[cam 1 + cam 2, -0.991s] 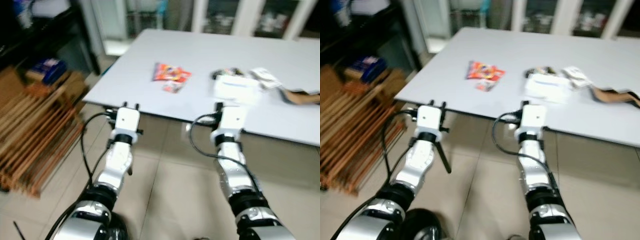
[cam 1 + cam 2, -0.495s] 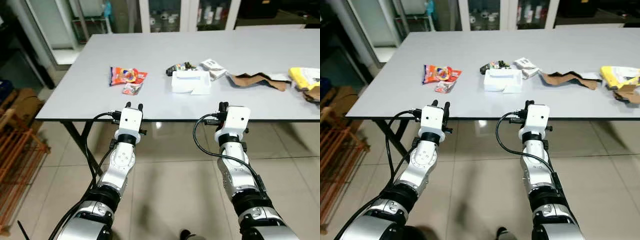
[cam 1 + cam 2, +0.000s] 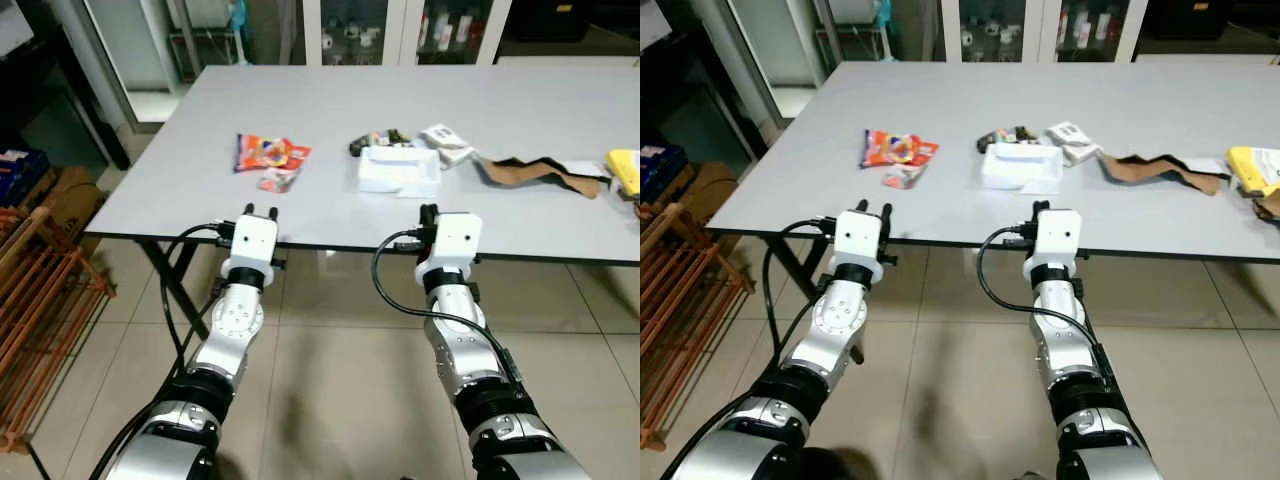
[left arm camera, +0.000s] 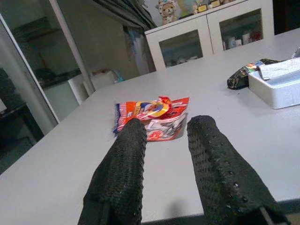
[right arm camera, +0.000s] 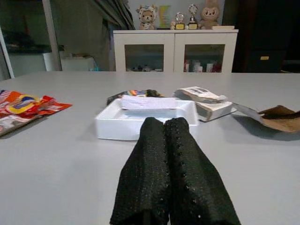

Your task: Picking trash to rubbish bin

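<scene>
A humanoid robot stands at the near edge of a long grey table (image 3: 520, 120), both silver arms raised level with the tabletop. The left gripper (image 4: 161, 129) hangs at the edge with its two black fingers (image 4: 124, 164) parted and nothing between them; it faces two snack wrappers lying touching each other: one larger red and orange wrapper (image 3: 270, 152) and one small red and silver wrapper (image 3: 277, 180) at its near corner. The right gripper (image 5: 164, 124) hangs at the table edge too, its two fingers pressed together and empty, aimed at one white foam tray (image 3: 398, 170) with a sheet of white paper resting in it.

Behind the tray lie one dark crumpled packet (image 3: 375, 140) and one small white carton (image 3: 445, 143), the carton just beside the tray's far right corner. Further to the robot's right sprawls one torn piece of brown cardboard (image 3: 540, 170), and at the table's far right end one yellow bag (image 3: 1255, 165). All the pieces of litter rest on the tabletop.

To the robot's left, a wooden slatted rack (image 3: 40, 300) stands on the tiled floor (image 3: 330, 380). White glass-fronted cabinets (image 5: 173, 51) line the back wall.
</scene>
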`<state>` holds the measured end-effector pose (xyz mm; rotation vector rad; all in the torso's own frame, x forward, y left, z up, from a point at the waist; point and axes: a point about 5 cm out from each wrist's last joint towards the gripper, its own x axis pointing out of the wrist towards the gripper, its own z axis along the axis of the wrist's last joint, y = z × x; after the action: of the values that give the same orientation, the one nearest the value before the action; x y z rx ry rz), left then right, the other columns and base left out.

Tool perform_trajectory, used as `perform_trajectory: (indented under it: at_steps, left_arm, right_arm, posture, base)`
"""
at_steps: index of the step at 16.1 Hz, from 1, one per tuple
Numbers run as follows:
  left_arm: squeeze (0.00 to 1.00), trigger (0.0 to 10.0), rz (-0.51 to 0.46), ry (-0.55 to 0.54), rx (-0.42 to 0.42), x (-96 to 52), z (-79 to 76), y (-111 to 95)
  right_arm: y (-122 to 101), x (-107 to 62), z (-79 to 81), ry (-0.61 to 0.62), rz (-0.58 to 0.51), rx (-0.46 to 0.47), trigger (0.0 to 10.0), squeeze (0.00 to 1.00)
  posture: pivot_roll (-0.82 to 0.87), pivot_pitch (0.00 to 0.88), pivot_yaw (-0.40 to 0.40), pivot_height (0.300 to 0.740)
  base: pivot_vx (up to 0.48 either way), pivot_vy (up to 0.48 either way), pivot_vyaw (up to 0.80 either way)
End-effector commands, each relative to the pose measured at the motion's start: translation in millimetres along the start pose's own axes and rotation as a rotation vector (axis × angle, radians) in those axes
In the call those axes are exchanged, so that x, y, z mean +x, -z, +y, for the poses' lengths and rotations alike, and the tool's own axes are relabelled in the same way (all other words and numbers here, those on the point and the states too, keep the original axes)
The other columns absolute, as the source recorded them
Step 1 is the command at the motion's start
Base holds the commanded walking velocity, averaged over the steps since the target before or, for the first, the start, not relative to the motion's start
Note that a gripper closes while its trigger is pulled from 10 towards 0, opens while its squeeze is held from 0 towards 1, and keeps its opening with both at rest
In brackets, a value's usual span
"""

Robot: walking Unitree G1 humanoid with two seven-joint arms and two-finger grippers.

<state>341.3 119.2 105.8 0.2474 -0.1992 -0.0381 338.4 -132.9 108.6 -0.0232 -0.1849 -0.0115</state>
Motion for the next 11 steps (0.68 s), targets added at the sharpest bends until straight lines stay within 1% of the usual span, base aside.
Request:
perform_trajectory:
  at_steps: [1,7,9,11]
  left_arm:
    - [0.00,10.0,0.011,0.004,0.003,1.0,-3.2,0.1]
    - [0.00,10.0,0.010,0.008,-0.001,0.9,-4.0,-0.2]
    - [0.00,10.0,0.011,0.007,-0.003,1.8,-4.5,-0.7]
    - [0.00,10.0,0.009,0.008,-0.009,2.6,-5.2,-1.6]
  right_arm:
    - [-1.1,1.5,-2.8,0.005,-0.001,-0.010,10.0,0.00]
    - [-0.7,1.1,-1.8,-0.004,0.000,-0.023,10.0,0.00]
    - [0.1,1.6,-1.5,-0.006,0.007,-0.017,10.0,0.00]
    - [0.7,1.6,-1.8,-0.006,0.012,-0.006,10.0,0.00]
  posture:
    - [0.00,0.013,0.092,0.740]
    - [0.00,0.011,0.090,0.740]
    - [0.00,0.013,0.081,0.740]
    - [0.00,0.017,0.068,0.740]
  base:
    - [0.000,-0.450,0.00]
    - [0.000,-0.428,0.00]
    - [0.000,-0.293,0.00]
    - [0.000,0.000,0.00]
